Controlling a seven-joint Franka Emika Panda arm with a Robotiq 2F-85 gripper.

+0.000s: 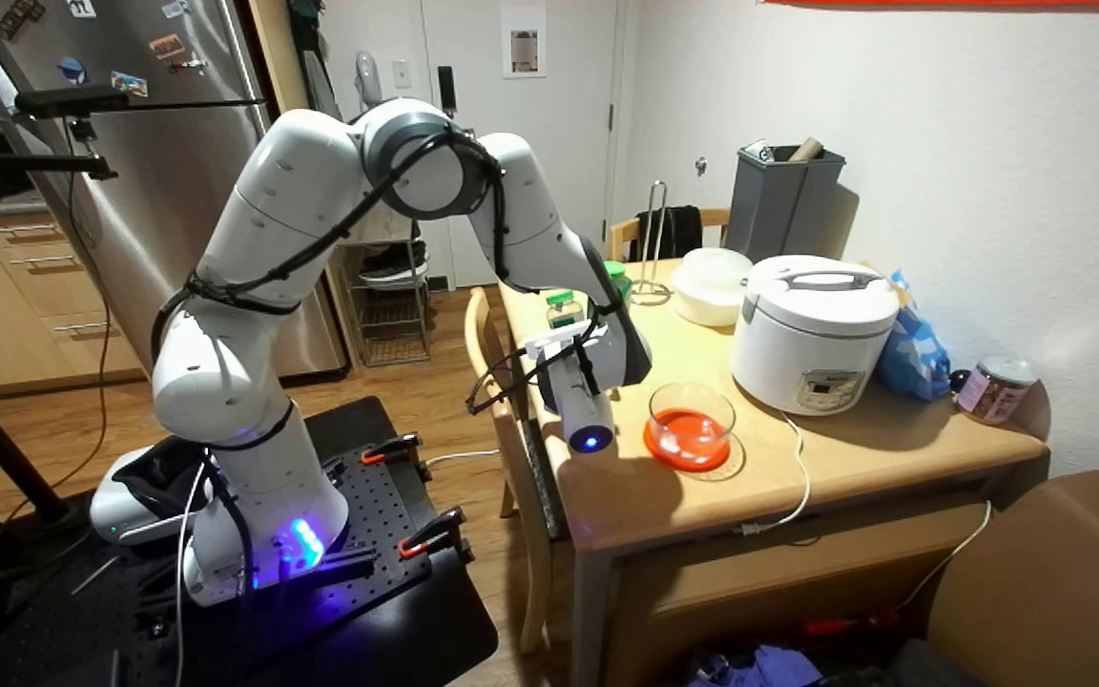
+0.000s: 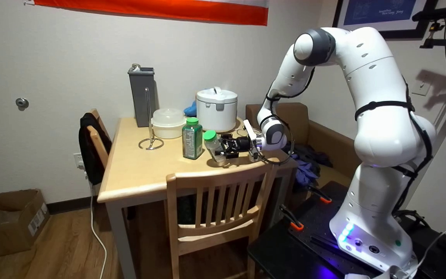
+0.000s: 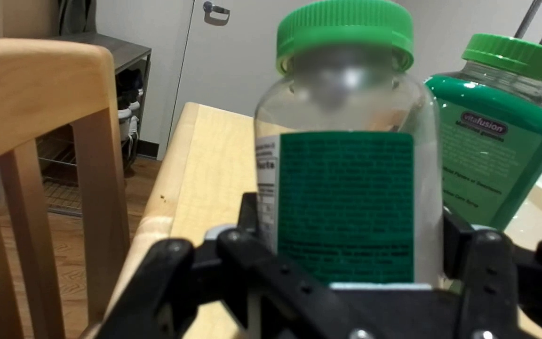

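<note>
My gripper (image 3: 351,228) is shut on a clear bottle (image 3: 346,202) with a green cap and a dark green label; a finger presses each side of its lower body. The same clear bottle (image 2: 212,144) leans to one side in an exterior view, low over the table, and I cannot tell whether its base touches the wood. Beside it stands a full green bottle (image 3: 497,136), also green-capped, upright on the table in an exterior view (image 2: 192,139). From another angle the arm's wrist hides the gripper, while the clear bottle (image 1: 564,311) shows behind it.
On the wooden table (image 2: 149,174) are a metal paper-towel stand (image 2: 151,143), a lidded cream container (image 2: 168,124), a white rice cooker (image 1: 812,334) with its cord, and a glass bowl on a red base (image 1: 688,444). A wooden chair (image 2: 223,176) stands against the near edge, below the arm.
</note>
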